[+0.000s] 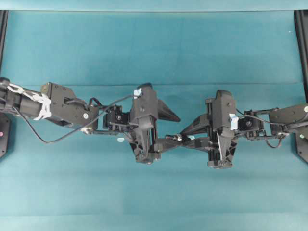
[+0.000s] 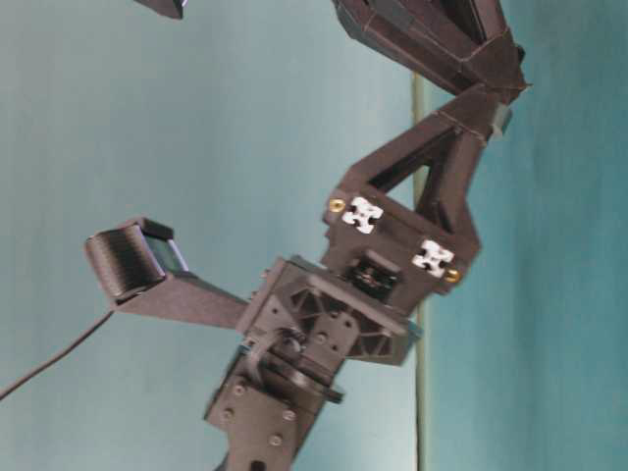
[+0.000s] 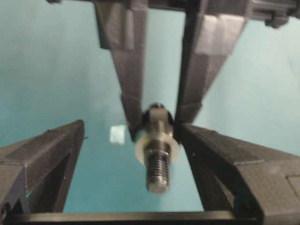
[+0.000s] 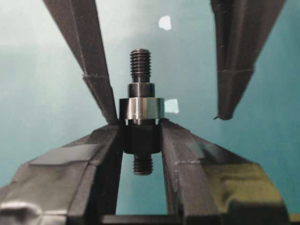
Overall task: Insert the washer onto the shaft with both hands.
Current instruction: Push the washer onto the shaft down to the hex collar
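a: where is the washer (image 4: 141, 108) now?
b: it sits on the shaft (image 4: 140, 124), just above the right gripper (image 4: 142, 136), whose jaws are closed on the shaft body.
a: and the left gripper (image 3: 129, 136)?
b: its jaws stand wide open, one on each side of the shaft, not touching it.
a: anything unclear?
b: from overhead the washer is small but visible, and the left wrist view is blurred.
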`<state>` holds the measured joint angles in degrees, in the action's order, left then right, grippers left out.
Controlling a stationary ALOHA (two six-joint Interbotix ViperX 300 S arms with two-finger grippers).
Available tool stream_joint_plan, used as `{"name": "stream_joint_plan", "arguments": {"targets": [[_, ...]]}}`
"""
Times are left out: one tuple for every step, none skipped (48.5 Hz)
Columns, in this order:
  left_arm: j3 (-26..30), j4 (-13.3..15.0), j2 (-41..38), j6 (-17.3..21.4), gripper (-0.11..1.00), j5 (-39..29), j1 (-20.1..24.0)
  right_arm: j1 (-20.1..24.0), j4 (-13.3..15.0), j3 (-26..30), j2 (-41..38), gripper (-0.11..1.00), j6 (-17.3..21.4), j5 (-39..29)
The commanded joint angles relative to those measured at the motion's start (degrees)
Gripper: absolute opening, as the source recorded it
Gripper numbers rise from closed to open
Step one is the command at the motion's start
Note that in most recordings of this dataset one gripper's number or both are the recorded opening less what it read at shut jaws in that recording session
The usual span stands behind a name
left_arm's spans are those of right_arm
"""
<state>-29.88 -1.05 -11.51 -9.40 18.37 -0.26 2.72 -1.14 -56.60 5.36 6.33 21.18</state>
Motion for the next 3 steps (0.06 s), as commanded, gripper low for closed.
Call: {"name": "stream_joint_plan", "arguments": {"targets": [[0.09, -0.09, 1.93, -0.18, 0.90, -0.53, 0.00, 0.26, 0.09, 0.44, 0.44, 0.00, -0.09, 0.35], [0.00, -0.09, 2.20, -0.18, 0.90, -0.88, 0.00, 0.26, 0.09, 0.35, 0.44, 0.00, 0.00, 0.35], [-0.09, 0.00, 2.46, -0.18, 0.90, -1.23, 0.00, 0.26, 0.09, 0.35, 0.44, 0.00, -0.09, 0.35]]}}
